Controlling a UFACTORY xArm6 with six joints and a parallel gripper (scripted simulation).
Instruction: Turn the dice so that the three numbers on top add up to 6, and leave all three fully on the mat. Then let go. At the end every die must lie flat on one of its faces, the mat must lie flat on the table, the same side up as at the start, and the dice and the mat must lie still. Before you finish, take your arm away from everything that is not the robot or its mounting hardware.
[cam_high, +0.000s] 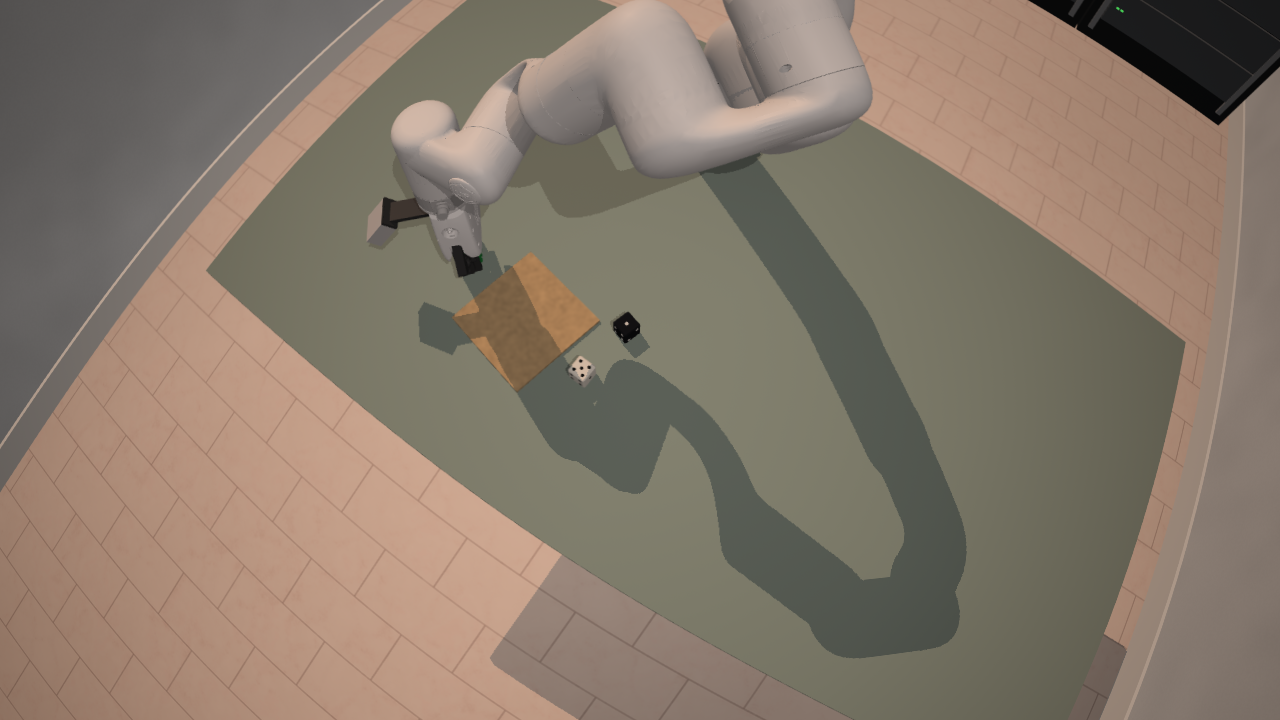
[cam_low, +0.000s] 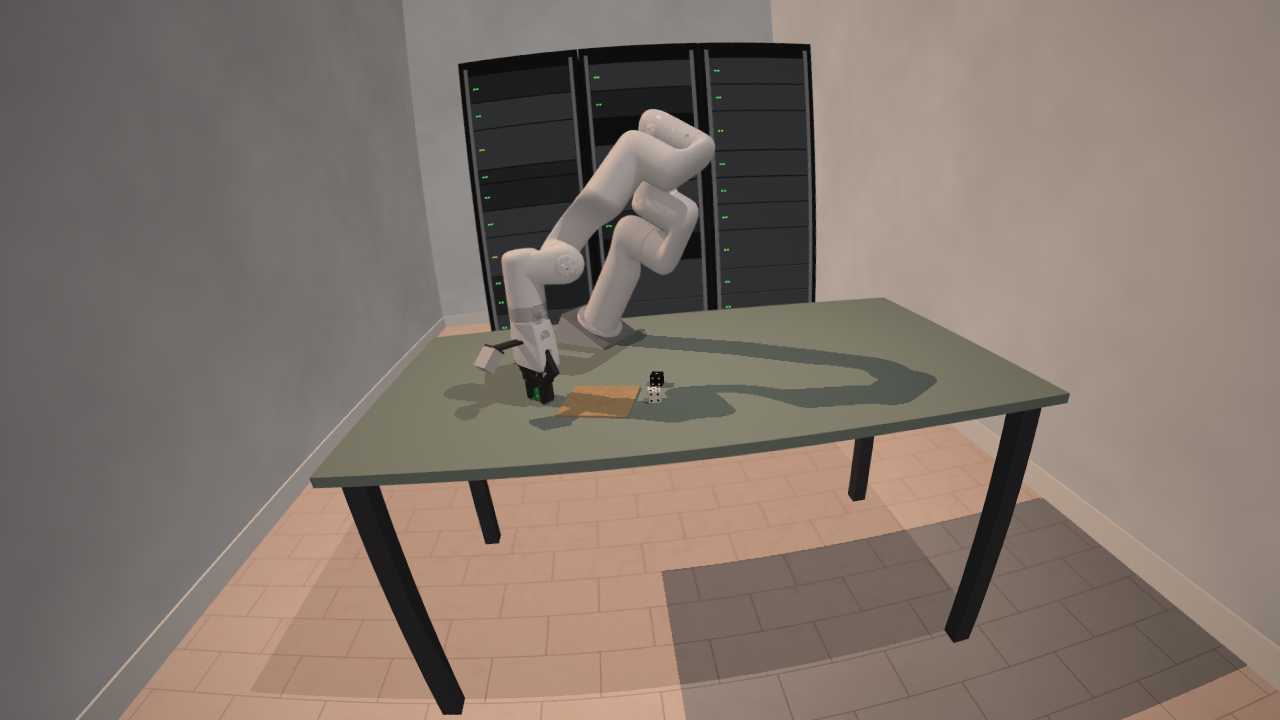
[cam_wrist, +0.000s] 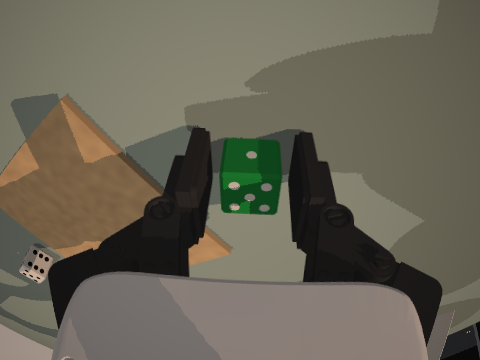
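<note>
My gripper (cam_high: 466, 262) (cam_low: 540, 385) (cam_wrist: 251, 154) is open, tilted and low over the table, its fingers either side of the green die (cam_low: 537, 394) (cam_wrist: 250, 175). The wrist view shows a gap on both sides of it. The green die stands on the table off the mat; its five-pip face seems to be up, with one pip on a side. The tan mat (cam_high: 554, 304) (cam_low: 617, 396) (cam_wrist: 90, 210) lies flat and bears no die. The white die (cam_high: 581, 369) (cam_low: 654, 394) (cam_wrist: 36, 264) shows five on top, just off the mat. The black die (cam_high: 625, 326) (cam_low: 657, 378) shows one on top, off the mat.
The green-grey table (cam_high: 760, 429) (cam_low: 805, 358) carries the arm's base at the back. The white and black dice stand near each other, on the mat's far side from my gripper. The arm's shadows cross the mat and table.
</note>
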